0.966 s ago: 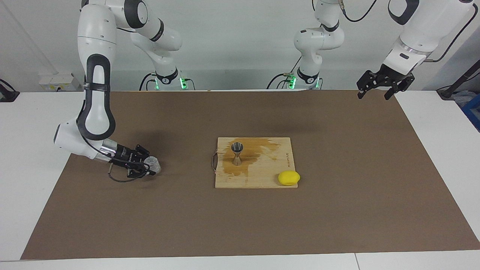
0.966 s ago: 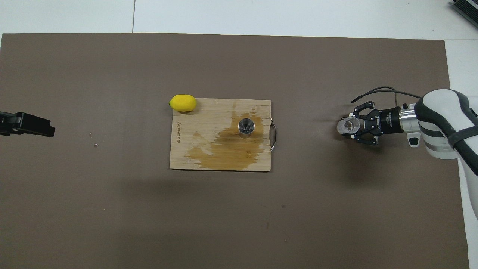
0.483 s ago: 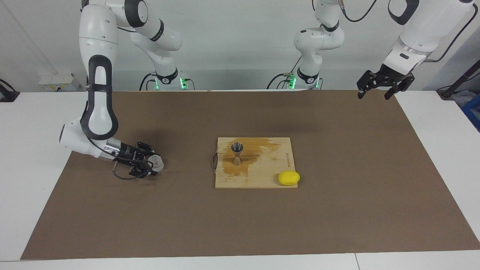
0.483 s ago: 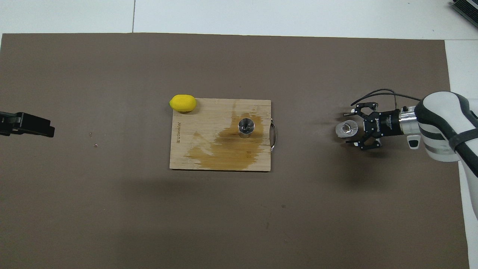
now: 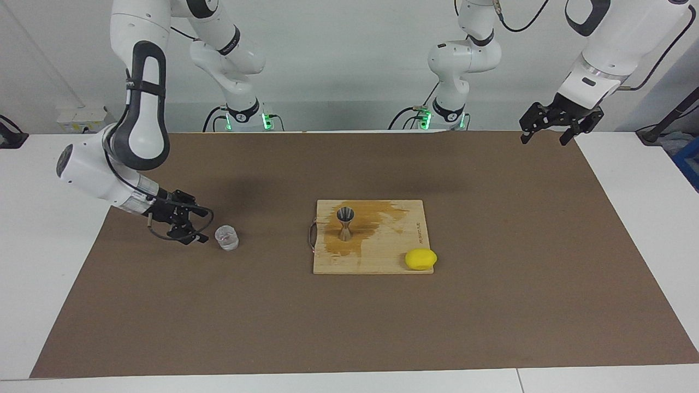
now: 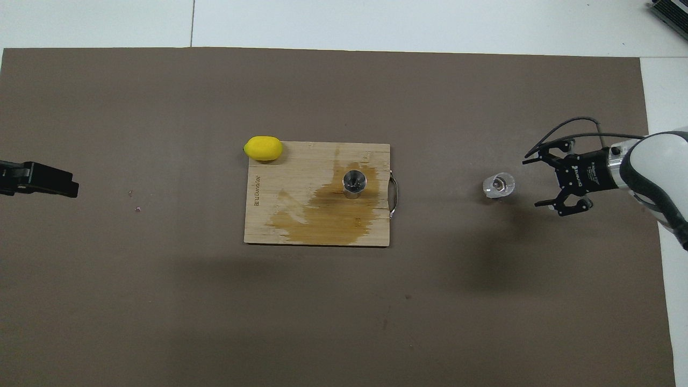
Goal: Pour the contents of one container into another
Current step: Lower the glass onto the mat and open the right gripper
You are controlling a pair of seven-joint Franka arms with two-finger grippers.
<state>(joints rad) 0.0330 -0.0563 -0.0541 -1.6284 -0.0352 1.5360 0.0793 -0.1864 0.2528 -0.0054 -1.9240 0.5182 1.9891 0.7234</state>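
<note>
A small clear glass cup stands upright on the brown mat toward the right arm's end of the table, well apart from a wooden cutting board at the middle. On the board a metal hourglass-shaped jigger stands upright in a wide dark wet stain, with a yellow lemon at one corner. The right gripper is low over the mat just beside the cup, jaws spread wide and holding nothing, with a clear gap between it and the glass. The left gripper waits, raised over the mat's edge at the left arm's end, jaws also open and empty. The stain suggests liquid missed the jigger's narrow mouth, so a further pour risks the same spill. The wet board may let the slim-waisted jigger slide or tip if nudged. The open right gripper is close enough that a stray sideways move could knock the cup over.
</note>
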